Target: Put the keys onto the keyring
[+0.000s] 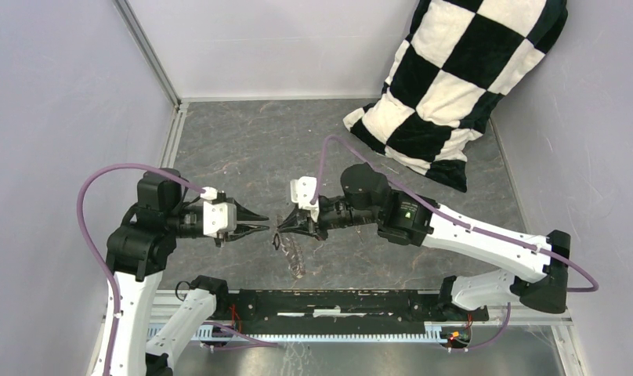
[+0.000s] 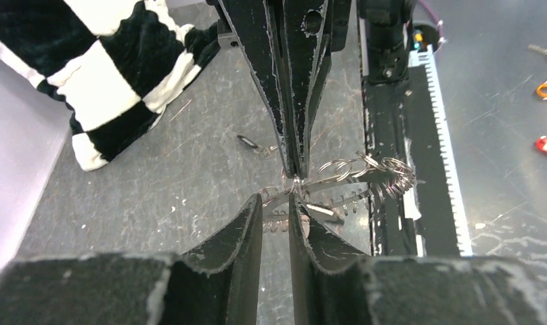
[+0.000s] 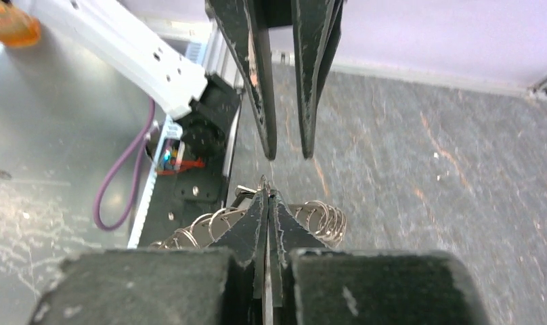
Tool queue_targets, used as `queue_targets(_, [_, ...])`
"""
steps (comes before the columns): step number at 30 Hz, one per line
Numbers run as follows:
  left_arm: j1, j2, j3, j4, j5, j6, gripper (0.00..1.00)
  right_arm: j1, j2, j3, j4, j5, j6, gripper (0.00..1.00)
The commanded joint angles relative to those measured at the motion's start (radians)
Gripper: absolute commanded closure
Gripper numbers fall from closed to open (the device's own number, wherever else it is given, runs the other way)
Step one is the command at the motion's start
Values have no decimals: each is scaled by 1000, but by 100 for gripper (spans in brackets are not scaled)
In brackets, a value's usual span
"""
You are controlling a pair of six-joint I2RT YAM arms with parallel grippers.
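The right gripper (image 3: 267, 198) is clenched tight on a wire loop of the keyring (image 3: 323, 220), which dangles over the middle of the table (image 1: 243, 141), toward its near edge. Facing it tip to tip, the left gripper (image 3: 288, 154) stands slightly parted, grasping nothing. One small black-headed key (image 2: 248, 141) lies on the table nearby.

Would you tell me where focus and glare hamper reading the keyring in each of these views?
Top external: evenly lit and sharp, but the keyring is tiny. Left wrist: foreground blurred, the ring's coils glint. Right wrist: foreground equally soft, bright sheen on the metal surface at left.
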Motion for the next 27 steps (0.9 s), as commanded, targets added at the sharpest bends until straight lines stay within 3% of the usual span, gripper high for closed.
queue_targets(1, [-2, -8, 6, 116, 117, -208, 73, -10, -62, -80, 345, -68, 116, 100])
queue_targets(21, [-2, -3, 35, 126, 169, -283, 86, -19, -196, -427, 931, 2, 320, 100])
queue_targets(27, [-2, -2, 33, 126, 181, -287, 86, -17, -169, -421, 990, -10, 344, 100])
